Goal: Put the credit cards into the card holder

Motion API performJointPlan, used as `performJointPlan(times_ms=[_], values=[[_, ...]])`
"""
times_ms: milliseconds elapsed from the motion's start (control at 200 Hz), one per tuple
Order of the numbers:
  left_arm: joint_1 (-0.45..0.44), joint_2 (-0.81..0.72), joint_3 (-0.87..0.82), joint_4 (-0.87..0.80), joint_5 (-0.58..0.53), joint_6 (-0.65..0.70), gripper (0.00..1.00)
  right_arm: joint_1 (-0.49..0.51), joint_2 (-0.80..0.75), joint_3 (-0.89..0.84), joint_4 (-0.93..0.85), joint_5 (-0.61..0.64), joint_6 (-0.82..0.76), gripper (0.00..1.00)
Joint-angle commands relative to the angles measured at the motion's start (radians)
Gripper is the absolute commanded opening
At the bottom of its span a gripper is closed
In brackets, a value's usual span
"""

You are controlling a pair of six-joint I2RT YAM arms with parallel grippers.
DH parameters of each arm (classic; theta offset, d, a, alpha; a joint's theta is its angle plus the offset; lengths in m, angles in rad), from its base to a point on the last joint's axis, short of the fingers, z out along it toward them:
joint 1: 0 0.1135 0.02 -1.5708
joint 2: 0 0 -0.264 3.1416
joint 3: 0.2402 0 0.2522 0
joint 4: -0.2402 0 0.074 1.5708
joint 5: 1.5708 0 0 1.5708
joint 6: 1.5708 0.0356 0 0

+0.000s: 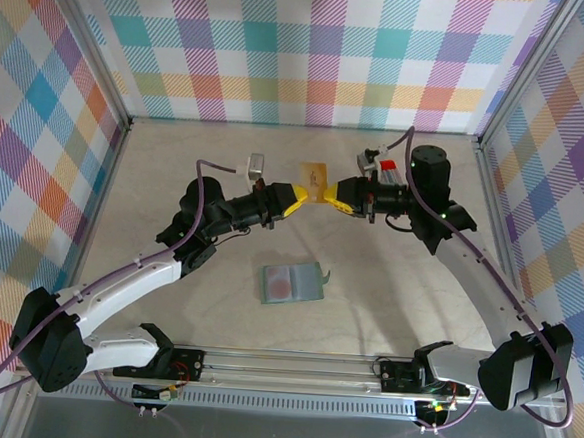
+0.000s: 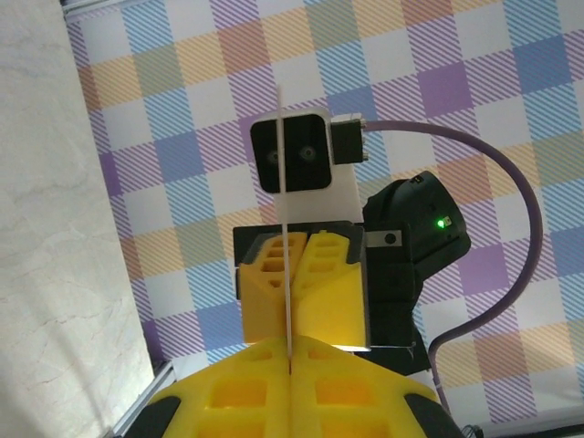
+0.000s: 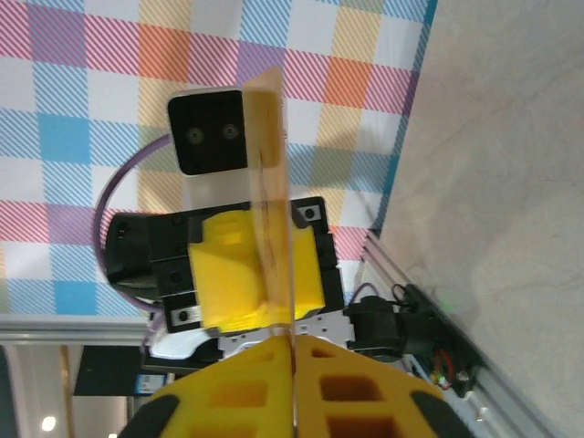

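The left gripper has its yellow fingers closed flat on one end of a thin gold-yellow plastic credit card. The right gripper pinches the opposite end, so the card spans the gap between them, lifted clear of the pale table. This looks like a handover or regrasp between the arms. Both arms reach forward and bend inward, fingertips facing each other at the far centre. The flat grey-green bifold card holder lies open on the table nearer the bases, well apart from the card. Next, one gripper should let go. The other must then carry the card down and line its edge up with a slot.
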State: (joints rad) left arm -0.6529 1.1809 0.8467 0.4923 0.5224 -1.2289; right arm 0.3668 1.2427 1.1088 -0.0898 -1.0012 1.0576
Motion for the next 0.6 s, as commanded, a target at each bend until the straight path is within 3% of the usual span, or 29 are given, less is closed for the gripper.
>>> performJointPlan(times_ms=[0, 30, 105, 210, 320, 450, 595], values=[[-0.011, 0.017, 0.004, -0.020, 0.095, 0.045, 0.00, 0.006, 0.003, -0.012, 0.051, -0.024, -0.005, 0.00], [-0.011, 0.016, 0.005, -0.046, 0.094, 0.061, 0.08, 0.005, 0.004, -0.009, 0.038, -0.024, -0.019, 0.00], [-0.001, -0.018, 0.000, -0.162, 0.039, 0.121, 0.54, 0.004, 0.006, 0.022, -0.102, 0.018, -0.114, 0.00], [0.049, -0.086, -0.018, -0.287, -0.022, 0.159, 0.86, 0.002, 0.002, 0.042, -0.255, 0.107, -0.241, 0.00], [0.099, -0.147, -0.059, -0.304, -0.057, 0.137, 0.94, 0.004, -0.017, -0.003, -0.280, 0.172, -0.298, 0.00], [0.160, -0.176, -0.072, -0.390, -0.051, 0.142, 0.94, 0.048, -0.057, -0.112, -0.164, 0.215, -0.242, 0.00], [0.192, -0.185, -0.051, -0.520, -0.047, 0.196, 0.93, 0.153, -0.111, -0.092, -0.290, 0.353, -0.359, 0.00]])
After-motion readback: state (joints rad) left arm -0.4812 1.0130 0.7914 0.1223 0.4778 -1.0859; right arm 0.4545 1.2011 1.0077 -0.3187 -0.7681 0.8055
